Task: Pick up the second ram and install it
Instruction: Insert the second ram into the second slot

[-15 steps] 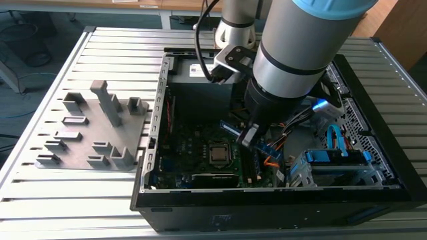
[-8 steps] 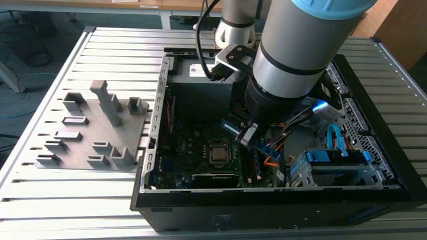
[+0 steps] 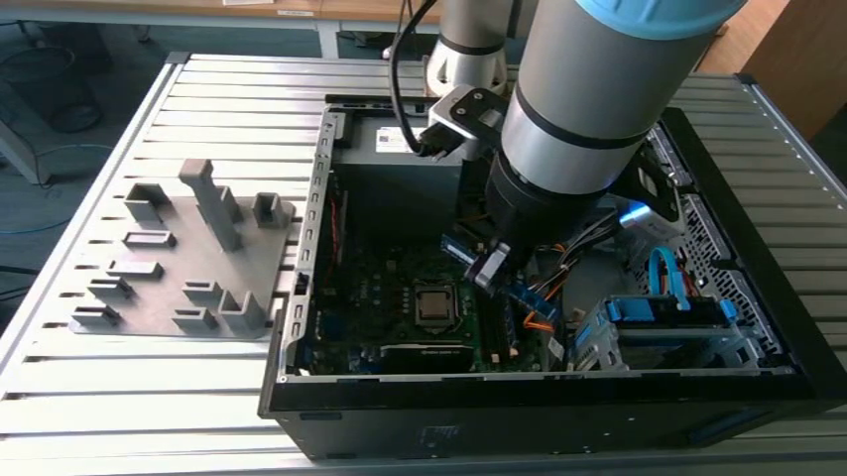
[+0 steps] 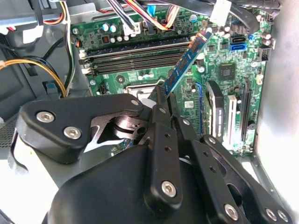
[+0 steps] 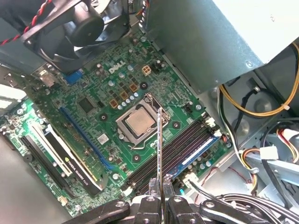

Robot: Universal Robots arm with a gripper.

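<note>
My gripper [image 4: 161, 100] is shut on the second ram [image 4: 184, 63], a long dark blue-green stick with small black chips. It holds the stick near its middle, above the motherboard [image 5: 98, 93] inside the open computer case [image 3: 530, 397]. In the first wrist view the second ram [image 5: 160, 144] shows edge-on between my fingers, with my gripper [image 5: 160, 187] around its middle. The stick hangs over the row of dark memory slots [image 5: 175, 149] beside the processor [image 5: 139, 122] and crosses them at an angle. In the exterior view my gripper [image 3: 487, 270] hovers over the board's middle.
A gray holder tray with upright blocks [image 3: 185, 258] sits on the slatted table at the exterior view's left. Bundled cables [image 3: 582, 248] and a drive cage [image 3: 662, 322] crowd the case's right side. A fan [image 5: 79, 23], the power supply box [image 5: 224, 37] and an expansion card [image 5: 70, 154] ring the slots.
</note>
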